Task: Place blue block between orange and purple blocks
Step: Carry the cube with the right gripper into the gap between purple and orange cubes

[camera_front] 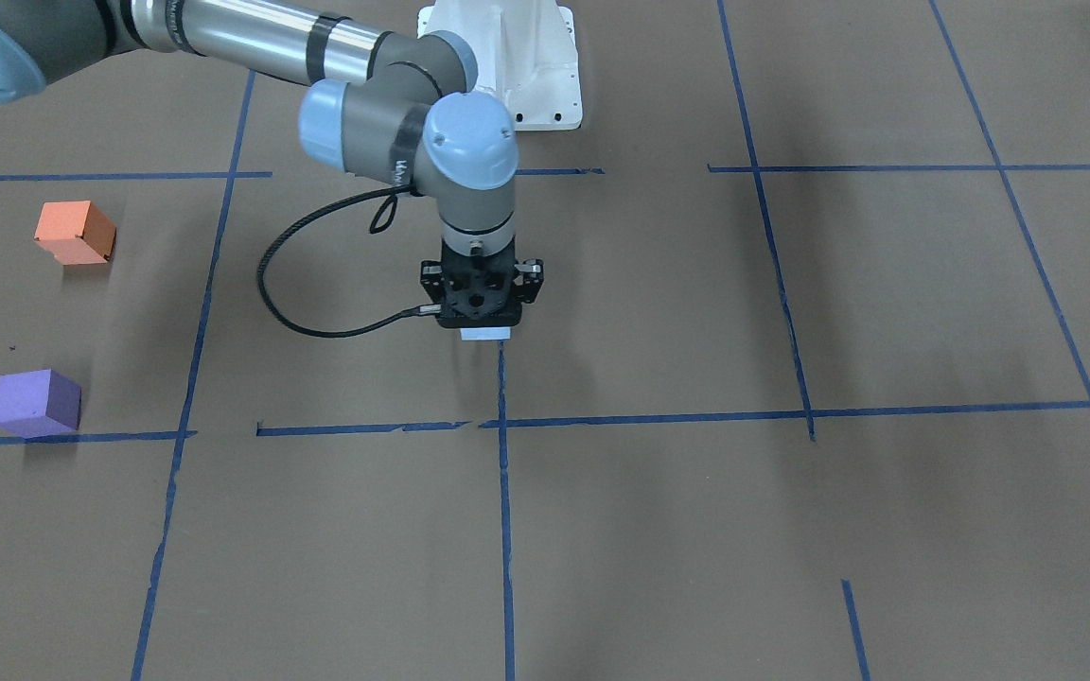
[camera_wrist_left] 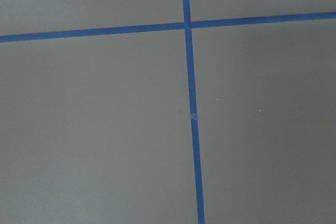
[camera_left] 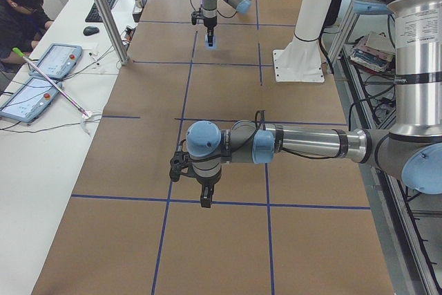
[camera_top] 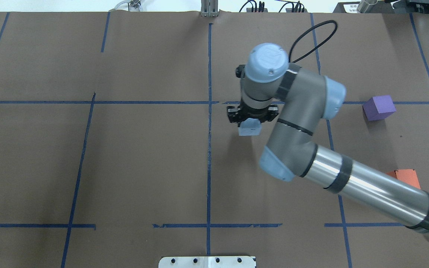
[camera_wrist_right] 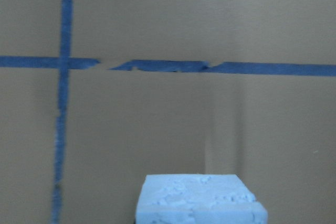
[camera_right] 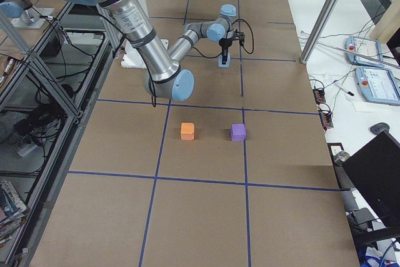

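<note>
The blue block [camera_front: 486, 334] is pale blue and is held a little above the table near its middle, in my right gripper [camera_front: 483, 326]. The gripper points straight down with its jaws around the block, shut on it a little above the table; the overhead view [camera_top: 250, 126] shows the same. The block fills the bottom of the right wrist view [camera_wrist_right: 199, 200]. The orange block [camera_front: 77, 232] and purple block [camera_front: 34, 402] stand apart with a gap between them, far to the robot's right. My left gripper [camera_left: 206, 202] shows only in the exterior left view; I cannot tell its state.
Blue tape lines [camera_front: 503, 492] mark a grid on the brown table paper. The robot's white base plate [camera_front: 517, 57] is at the table's near edge. An operator with tablets [camera_left: 41, 67] sits beside the table.
</note>
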`<state>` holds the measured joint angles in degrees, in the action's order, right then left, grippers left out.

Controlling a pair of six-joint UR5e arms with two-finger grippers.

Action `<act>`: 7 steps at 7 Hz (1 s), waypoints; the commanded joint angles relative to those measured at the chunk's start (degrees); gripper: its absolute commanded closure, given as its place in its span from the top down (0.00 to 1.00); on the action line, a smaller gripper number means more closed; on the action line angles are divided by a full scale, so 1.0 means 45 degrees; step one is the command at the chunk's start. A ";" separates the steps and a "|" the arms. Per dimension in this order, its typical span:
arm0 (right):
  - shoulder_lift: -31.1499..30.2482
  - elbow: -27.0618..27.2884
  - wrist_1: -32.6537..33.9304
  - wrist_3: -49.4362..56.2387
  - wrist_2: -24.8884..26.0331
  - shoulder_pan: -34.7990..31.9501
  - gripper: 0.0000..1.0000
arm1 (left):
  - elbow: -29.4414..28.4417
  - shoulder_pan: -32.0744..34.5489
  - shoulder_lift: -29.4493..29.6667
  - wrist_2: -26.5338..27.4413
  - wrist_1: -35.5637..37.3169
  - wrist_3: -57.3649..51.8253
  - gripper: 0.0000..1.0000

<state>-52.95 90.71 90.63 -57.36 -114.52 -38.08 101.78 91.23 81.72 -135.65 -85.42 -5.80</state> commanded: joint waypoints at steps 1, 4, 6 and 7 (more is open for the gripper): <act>-0.3469 0.1884 -0.0043 0.3512 -0.0780 -0.1841 0.20 | 0.0000 0.0000 0.0004 -0.0012 -0.0001 0.0019 1.00; -0.7617 0.2498 -0.3880 0.3605 -0.1814 -0.3135 0.20 | 0.0000 0.0000 0.0004 -0.0012 -0.0020 0.0039 1.00; -0.8328 0.2480 -0.3949 0.3742 -0.2129 -0.3666 0.22 | 0.0020 0.0000 0.0004 -0.0012 -0.0001 0.0116 1.00; -0.8369 0.2305 -0.3949 0.3742 -0.2129 -0.3666 0.35 | 0.0020 0.0000 0.0004 -0.0012 -0.0020 0.0117 1.00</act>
<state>-89.83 101.76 73.11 -40.60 -123.90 -54.23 101.83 91.23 81.74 -135.70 -85.46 -5.38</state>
